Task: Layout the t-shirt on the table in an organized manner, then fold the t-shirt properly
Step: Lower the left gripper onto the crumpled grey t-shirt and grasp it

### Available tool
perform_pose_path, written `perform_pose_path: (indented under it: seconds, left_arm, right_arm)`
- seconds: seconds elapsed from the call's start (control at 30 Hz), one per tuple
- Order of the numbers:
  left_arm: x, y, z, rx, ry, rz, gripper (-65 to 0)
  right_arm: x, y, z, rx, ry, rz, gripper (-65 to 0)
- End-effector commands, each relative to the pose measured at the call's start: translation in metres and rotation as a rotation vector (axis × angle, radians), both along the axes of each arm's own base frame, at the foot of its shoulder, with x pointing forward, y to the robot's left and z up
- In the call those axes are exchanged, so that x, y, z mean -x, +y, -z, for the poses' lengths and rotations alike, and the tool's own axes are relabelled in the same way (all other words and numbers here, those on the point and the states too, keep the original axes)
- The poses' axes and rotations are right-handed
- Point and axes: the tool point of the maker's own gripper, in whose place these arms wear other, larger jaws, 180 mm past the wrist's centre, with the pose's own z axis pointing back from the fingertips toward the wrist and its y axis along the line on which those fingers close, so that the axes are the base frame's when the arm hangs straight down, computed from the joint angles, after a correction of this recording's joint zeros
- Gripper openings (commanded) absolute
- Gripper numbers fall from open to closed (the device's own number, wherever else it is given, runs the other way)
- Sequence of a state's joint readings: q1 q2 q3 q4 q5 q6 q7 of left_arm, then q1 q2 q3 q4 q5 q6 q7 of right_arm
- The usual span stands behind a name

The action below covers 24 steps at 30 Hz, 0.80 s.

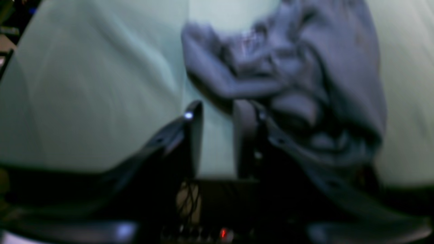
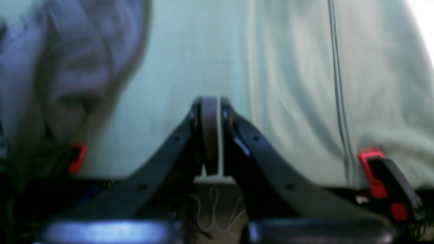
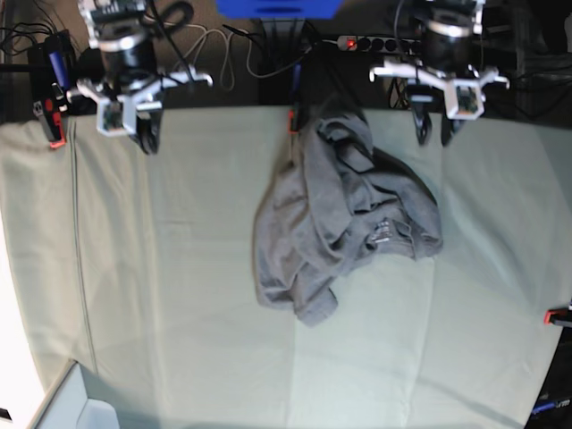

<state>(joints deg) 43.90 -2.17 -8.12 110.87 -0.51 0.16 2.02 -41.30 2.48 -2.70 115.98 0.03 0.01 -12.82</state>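
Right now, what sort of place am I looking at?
Probably a robotics lab bench: a table with clamped pale green cloth, a crumpled t-shirt, and cables and a power strip behind.

Plain medium-grey t-shirt [image 3: 340, 214] with a small white neck label [image 3: 382, 234], mid-frame. Pale mint-green cloth covers the desk [image 3: 179, 268]. Red clamps [image 2: 371, 169] at the edges. Black claws [image 2: 210, 135].

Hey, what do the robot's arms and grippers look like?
Both arms have white bracket frames and black cylindrical joints. The left gripper and right gripper have black curved jaws with small bolt holes and grey inner pads. Thin cables show between the jaws.
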Motion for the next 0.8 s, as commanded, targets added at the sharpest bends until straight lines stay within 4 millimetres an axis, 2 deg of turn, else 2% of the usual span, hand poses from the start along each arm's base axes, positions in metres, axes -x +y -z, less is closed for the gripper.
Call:
perform_pose_path:
  seconds: [0.0,0.1,0.2,0.27,0.37,0.5,0.57,0.77]
  left_arm:
    - [-0.008,0.001,-0.009,-0.002,-0.043,-0.010,-43.8]
    - [-0.032,0.003,-0.010,0.008,-0.049,-0.029,-42.2]
    - [-0.052,0.010,-0.002,0.036,-0.013,-0.067,-42.0]
    - [-0.064,0.023,0.006,0.091,0.007,-0.123,-42.0]
    - [-0.077,0.045,0.024,0.211,0.047,-0.215,-42.0]
    - [-0.090,0.062,0.051,0.354,0.120,-0.290,-42.0]
    - [-0.098,0.064,0.061,0.401,0.151,-0.297,-40.7]
    - [-0.116,0.064,0.084,0.467,0.222,-0.300,-26.3]
  right_arm:
    - [-0.003,0.004,-0.005,-0.010,-0.013,-0.006,-63.9]
    - [-0.010,0.018,-0.001,-0.033,0.025,-0.034,-55.9]
    - [-0.010,0.034,0.000,-0.053,0.034,-0.094,-47.3]
    - [-0.010,0.040,-0.001,-0.062,0.034,-0.138,-42.1]
    - [-0.009,0.037,0.000,-0.054,0.037,-0.153,-36.5]
    - [-0.006,0.033,0.003,-0.046,0.048,-0.148,-35.2]
    - [-0.005,0.033,0.004,-0.046,0.051,-0.148,-35.2]
    - [-0.002,0.032,0.011,-0.036,0.098,-0.155,-35.2]
